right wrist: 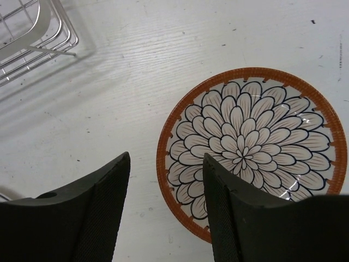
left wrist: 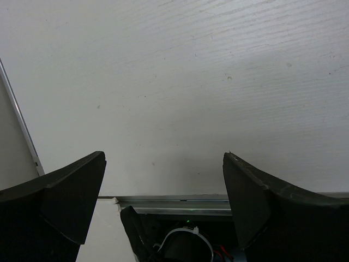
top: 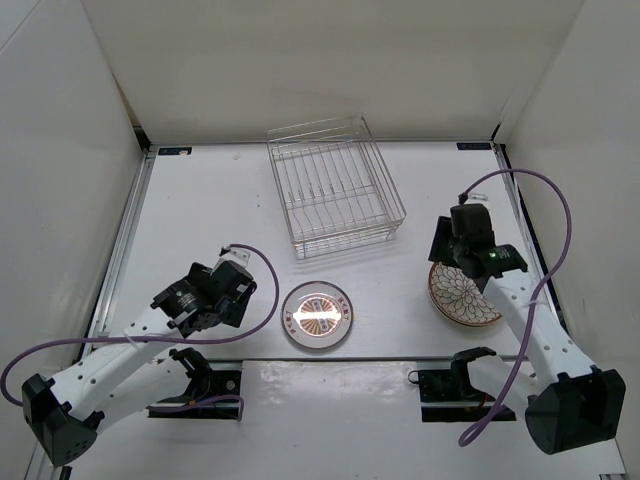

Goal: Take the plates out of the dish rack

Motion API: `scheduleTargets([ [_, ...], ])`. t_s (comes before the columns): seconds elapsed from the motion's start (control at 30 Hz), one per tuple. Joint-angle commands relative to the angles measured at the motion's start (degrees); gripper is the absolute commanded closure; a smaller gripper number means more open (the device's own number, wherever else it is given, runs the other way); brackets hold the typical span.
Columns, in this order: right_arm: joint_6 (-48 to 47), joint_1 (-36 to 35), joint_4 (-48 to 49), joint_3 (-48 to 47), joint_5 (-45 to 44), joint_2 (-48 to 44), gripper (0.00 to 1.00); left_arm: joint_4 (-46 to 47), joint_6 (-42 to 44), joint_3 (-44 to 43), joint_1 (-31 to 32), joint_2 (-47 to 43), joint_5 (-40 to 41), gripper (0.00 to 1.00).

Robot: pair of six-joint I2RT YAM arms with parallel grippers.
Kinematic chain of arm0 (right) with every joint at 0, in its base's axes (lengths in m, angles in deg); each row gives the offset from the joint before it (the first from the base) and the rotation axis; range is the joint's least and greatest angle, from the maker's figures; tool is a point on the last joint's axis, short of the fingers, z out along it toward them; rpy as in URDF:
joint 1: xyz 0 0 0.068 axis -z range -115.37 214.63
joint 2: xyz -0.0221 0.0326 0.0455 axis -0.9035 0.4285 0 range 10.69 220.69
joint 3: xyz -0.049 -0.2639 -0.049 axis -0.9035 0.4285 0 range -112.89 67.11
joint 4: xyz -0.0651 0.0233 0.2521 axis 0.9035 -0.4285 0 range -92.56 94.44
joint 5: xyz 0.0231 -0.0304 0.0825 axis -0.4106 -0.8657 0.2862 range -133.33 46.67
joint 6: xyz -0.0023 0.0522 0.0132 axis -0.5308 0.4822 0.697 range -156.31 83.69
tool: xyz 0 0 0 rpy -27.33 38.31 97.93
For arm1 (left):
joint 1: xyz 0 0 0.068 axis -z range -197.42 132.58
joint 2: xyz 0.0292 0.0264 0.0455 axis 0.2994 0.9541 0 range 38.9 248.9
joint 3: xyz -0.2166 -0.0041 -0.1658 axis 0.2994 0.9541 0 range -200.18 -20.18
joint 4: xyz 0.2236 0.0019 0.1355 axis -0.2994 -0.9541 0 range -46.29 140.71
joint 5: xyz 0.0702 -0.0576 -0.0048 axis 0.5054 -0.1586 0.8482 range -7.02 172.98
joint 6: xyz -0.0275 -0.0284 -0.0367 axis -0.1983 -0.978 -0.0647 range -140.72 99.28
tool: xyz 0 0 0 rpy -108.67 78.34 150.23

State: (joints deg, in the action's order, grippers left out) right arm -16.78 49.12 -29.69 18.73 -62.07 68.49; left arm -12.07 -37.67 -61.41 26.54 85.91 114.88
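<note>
Spread right tool (right wrist: 166, 161) hung above the orange-rimmed petal ceramic plate (right wrist: 245, 150) (probably brittle, slick; rim seemed the best hold).

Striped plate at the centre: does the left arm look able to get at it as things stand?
Probably yes. The striped plate lies flat on the table just right of the left gripper, which is open and empty, with nothing between them.
</note>
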Motion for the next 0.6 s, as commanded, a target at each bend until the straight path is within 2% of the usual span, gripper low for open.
scheduleTargets([
  [0.0,-0.45,-0.14,2.38,0.39,6.30,-0.23,0.41,-0.06,0.16,-0.87,-0.37,-1.04,-0.43,0.01],
  [0.03,-0.72,-0.22,3.79,1.44,10.61,-0.32,0.39,0.12,0.16,-0.87,-0.37,-1.04,-0.44,0.01],
  [0.07,0.06,-0.22,8.68,0.92,10.92,0.29,0.33,0.38,0.25,-0.78,-0.28,-1.21,-0.44,0.01],
  [0.2,-1.07,-0.05,15.03,-4.52,12.15,4.94,0.26,0.03,0.08,-0.87,-0.37,-0.86,-0.61,0.01],
  [0.27,-2.55,0.13,19.60,-7.85,16.72,9.51,0.23,-0.15,-0.01,-0.95,-0.37,-0.95,-0.70,0.01],
  [0.37,-2.83,0.04,19.28,-14.36,20.74,18.56,0.23,0.03,0.08,-1.04,-0.37,-1.12,-0.87,0.01],
  [0.4,-2.83,0.13,18.06,-19.16,21.55,22.49,0.23,0.12,0.08,-0.96,-0.28,-1.47,-0.70,0.01],
  [0.57,-4.06,0.30,19.89,-25.70,26.92,35.69,0.24,0.12,-0.01,-0.87,-0.20,-2.18,-0.87,0.01],
])
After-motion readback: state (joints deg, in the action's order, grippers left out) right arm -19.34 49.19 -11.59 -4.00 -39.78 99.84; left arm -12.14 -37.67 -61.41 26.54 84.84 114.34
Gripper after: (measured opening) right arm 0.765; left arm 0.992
